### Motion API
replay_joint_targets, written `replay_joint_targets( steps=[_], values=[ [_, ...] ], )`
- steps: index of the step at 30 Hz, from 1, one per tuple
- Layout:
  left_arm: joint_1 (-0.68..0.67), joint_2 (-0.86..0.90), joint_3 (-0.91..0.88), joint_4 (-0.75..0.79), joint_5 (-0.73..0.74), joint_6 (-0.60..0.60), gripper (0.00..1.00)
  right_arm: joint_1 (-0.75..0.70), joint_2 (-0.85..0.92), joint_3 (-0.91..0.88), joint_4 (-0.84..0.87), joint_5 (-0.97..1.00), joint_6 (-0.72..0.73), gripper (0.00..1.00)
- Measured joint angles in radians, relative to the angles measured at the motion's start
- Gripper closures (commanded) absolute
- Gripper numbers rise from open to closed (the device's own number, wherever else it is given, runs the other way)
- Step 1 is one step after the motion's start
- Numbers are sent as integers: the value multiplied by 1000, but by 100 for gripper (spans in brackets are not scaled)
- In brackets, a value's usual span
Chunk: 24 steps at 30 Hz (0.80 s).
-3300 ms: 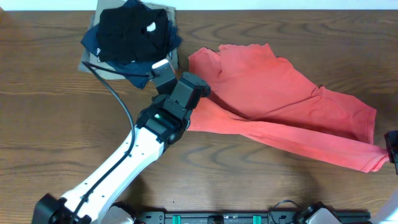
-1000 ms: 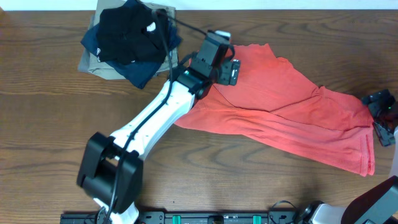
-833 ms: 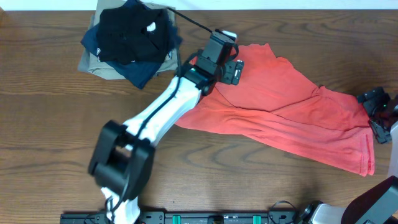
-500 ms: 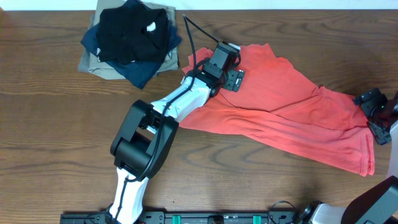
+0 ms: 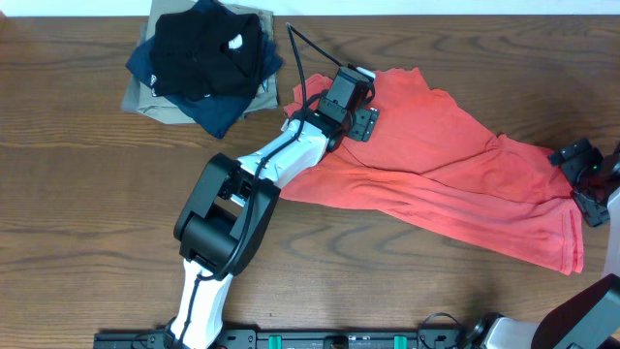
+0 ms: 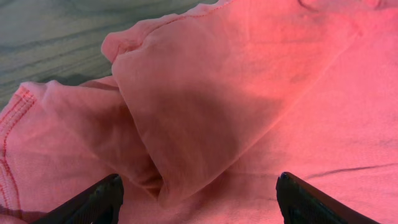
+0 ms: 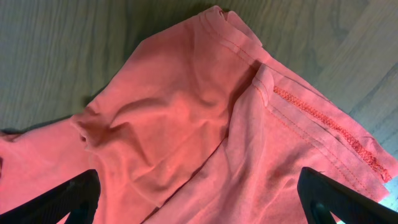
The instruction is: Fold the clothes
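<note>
The clothes, a red-orange T-shirt [image 5: 455, 174], lie crumpled and spread slantwise across the wooden table. My left gripper [image 5: 360, 118] hovers over the shirt's upper left part. In the left wrist view it [image 6: 199, 202] stands open, its fingertips [image 6: 102, 198] either side of a raised fold of the shirt [image 6: 205, 106]. My right gripper [image 5: 578, 174] is at the shirt's right edge. In the right wrist view it [image 7: 205, 205] is open wide above a stitched hem [image 7: 323, 121] and creased cloth [image 7: 174, 118], holding nothing.
A pile of black, navy and khaki garments [image 5: 203, 58] sits at the back left, close to the left arm's cable. Bare wood [image 5: 97, 194] shows left of and in front of the shirt. The table's front rail [image 5: 349, 339] runs along the bottom.
The left arm swung from the shirt's left edge up onto its upper left part, then edged right. The right gripper shifted from the lower right corner up to the right edge.
</note>
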Motion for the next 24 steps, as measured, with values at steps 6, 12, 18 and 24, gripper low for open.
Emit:
replay_joint_targets(
  steps=[6,12,18,24],
  values=[
    [0,2,0,11,0,0,20,0,0,0,-1,-2,0,1],
    [0,29,0,24,0,0,20,0,0,0,-5,-2,0,1],
    [0,66,0,25,0,0,22,0,0,0,-5,-2,-2,1],
    [0,69,0,43,0,0,32,0,0,0,-6,-2,-6,1]
  ],
)
